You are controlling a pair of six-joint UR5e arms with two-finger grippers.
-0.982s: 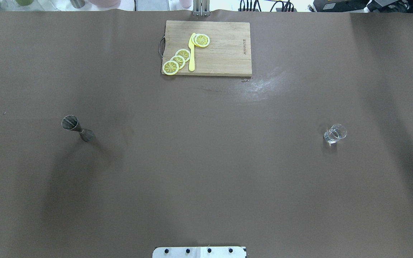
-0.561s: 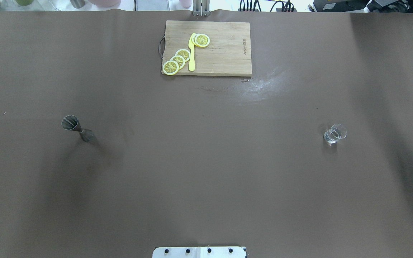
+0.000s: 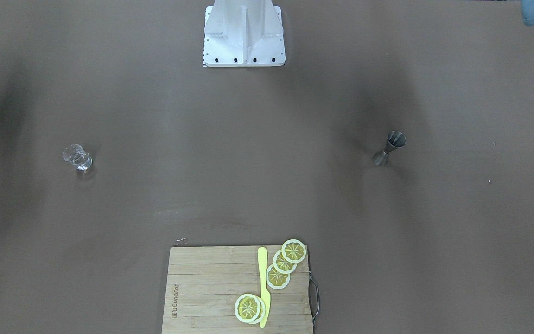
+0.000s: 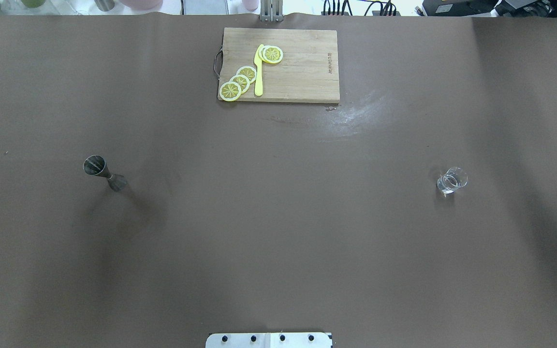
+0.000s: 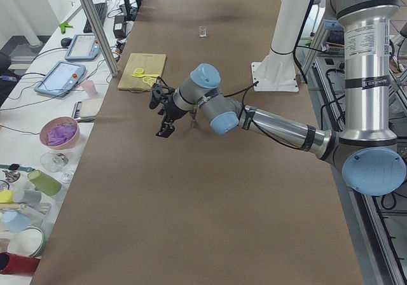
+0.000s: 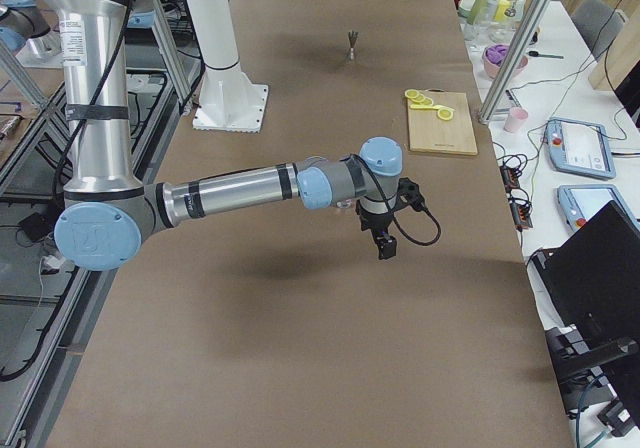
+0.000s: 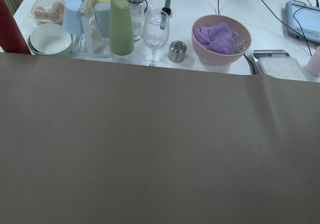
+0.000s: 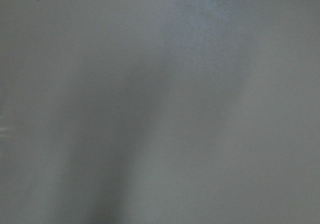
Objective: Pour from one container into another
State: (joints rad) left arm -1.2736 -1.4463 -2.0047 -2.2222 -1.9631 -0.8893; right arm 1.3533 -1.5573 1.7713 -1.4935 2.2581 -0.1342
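You saw the jigger (image 4: 106, 174) standing well apart from the cutting board (image 4: 302, 72) on its handle side, probably light, stiff and slick, best taken at its narrow waist; how wide the fingers of the left gripper (image 5: 165, 131) and right gripper (image 6: 386, 248) stood could not be told.

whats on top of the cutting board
A yellow knife and lemon slices lie on the cutting board: three slices overlap in a row, others stacked by the knife's end. The overlaps hide how many are in that stack.

One jigger (image 4: 107, 175), glass (image 4: 451, 180), board (image 4: 302, 72), knife (image 4: 258, 72); five lemon slices (image 4: 230, 91).
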